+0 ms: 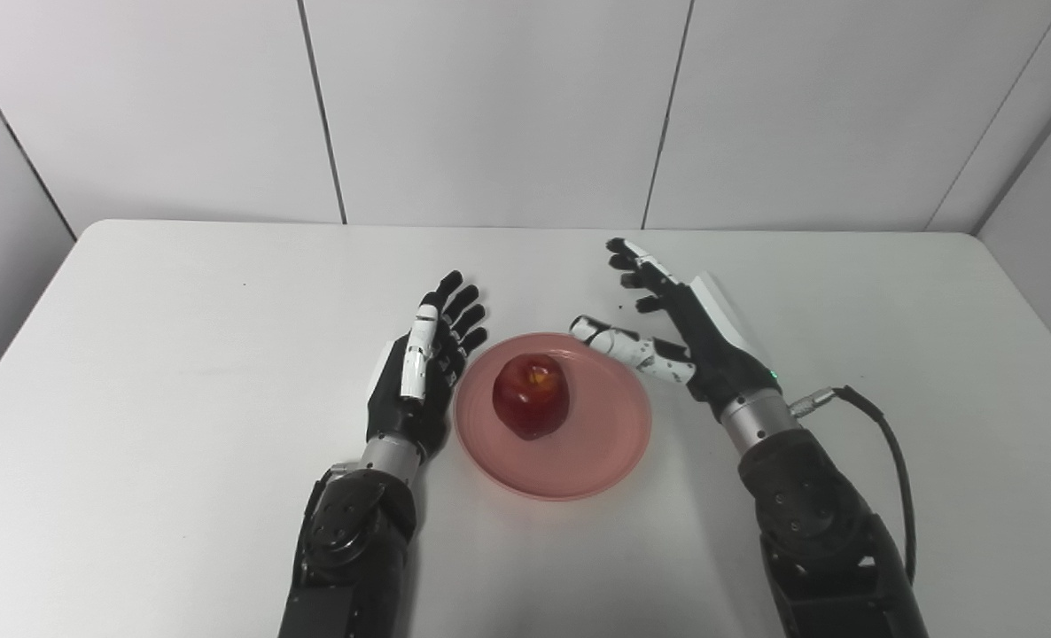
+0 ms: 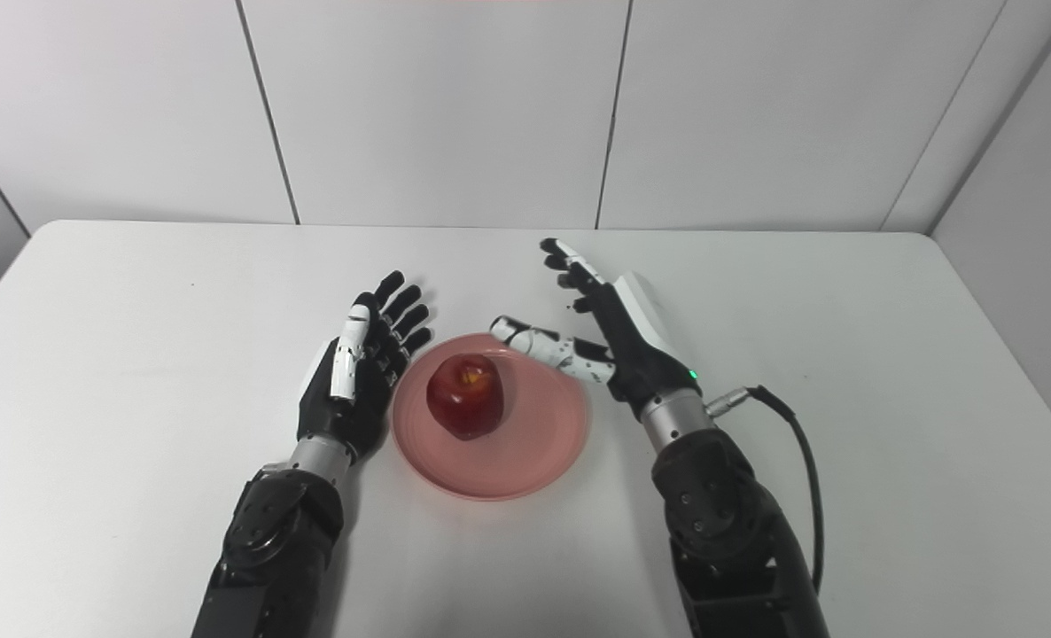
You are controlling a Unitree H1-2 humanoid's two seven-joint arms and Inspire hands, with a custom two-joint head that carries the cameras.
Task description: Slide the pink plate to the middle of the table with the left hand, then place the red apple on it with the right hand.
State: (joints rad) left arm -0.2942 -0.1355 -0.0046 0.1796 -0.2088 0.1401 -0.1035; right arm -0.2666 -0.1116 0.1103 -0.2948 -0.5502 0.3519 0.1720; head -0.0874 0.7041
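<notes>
Red apple [image 1: 531, 395] on pink plate [image 1: 579, 461], frame center.
We see left robot hand [image 1: 419, 372] and right robot hand [image 1: 676, 332] spread, empty, flanking it; both views match.

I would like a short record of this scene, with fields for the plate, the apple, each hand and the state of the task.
plate: pink plate, flat on the white table, near the middle
apple: red apple sits on the plate, left of its centre, stem side up
left hand: left hand open, beside the plate's left rim, holds nothing
right hand: right hand open, fingers apart, thumb over the plate's far right rim, not touching the apple
task state: apple already on the plate; both hands free
</notes>
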